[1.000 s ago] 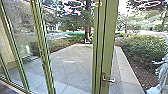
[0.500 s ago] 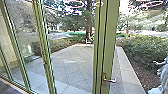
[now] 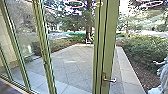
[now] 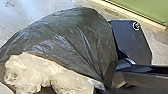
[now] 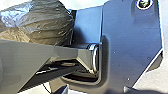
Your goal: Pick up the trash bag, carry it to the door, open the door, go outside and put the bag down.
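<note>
Head view shifted slightly; trash bag (image 4: 82, 37) apparently beside robot (image 4: 132, 42).

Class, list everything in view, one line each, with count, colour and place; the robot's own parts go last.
Trash bag: one, dark, beside the robot's plate
Crumpled plastic: uncounted, whitish, against the bag
Upright frames: several, green, before the yard
Lever handle: one, metallic, on the widest upright
Paving: many slabs, grey, outside
Shrubs: uncounted, green, right of paving
Tree trunk: one, brown, beyond paving
Plate: one, dark, beside bag
</note>
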Available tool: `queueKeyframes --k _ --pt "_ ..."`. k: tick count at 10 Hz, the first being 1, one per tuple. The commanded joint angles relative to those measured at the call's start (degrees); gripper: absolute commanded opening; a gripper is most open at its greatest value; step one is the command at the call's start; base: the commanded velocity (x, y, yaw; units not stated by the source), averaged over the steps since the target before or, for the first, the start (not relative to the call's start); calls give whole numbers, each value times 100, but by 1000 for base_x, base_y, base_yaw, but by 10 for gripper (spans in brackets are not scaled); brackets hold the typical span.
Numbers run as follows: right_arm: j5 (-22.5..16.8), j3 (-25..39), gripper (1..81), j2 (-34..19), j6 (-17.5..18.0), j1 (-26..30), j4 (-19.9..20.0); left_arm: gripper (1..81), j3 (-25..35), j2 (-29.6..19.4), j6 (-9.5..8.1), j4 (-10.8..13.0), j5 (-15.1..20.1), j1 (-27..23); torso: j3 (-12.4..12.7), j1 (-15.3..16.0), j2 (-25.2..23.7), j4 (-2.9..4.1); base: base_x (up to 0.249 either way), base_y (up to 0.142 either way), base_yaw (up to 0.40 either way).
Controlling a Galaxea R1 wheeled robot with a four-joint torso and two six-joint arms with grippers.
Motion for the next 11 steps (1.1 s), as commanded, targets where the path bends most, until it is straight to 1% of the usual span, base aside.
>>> queueKeyframes --k 1,3,4,5,9,11 --pt "-272 58 811 -27 -7 253 5 10 5 -58 14 -37 297 -358 0 5 0 0 0 0 0" --pt "-263 243 811 -158 1 227 14 10 23 -146 6 -20 306 -340 0 5 0 0 0 0 0" --pt "-254 463 811 -290 1 201 14 10 49 -181 6 -20 306 -323 0 5 0 0 0 0 0" --pt "-132 820 811 -534 10 165 31 10 75 -199 14 -11 306 -296 0 5 0 0 0 0 0" --pt "-87 2071 811 -1292 10 25 5 10 216 -216 23 24 297 -261 0 5 0 0 0 0 0" --pt "44 2870 811 -1862 19 7 31 10 225 -208 23 24 306 -261 0 5 0 0 0 0 0"
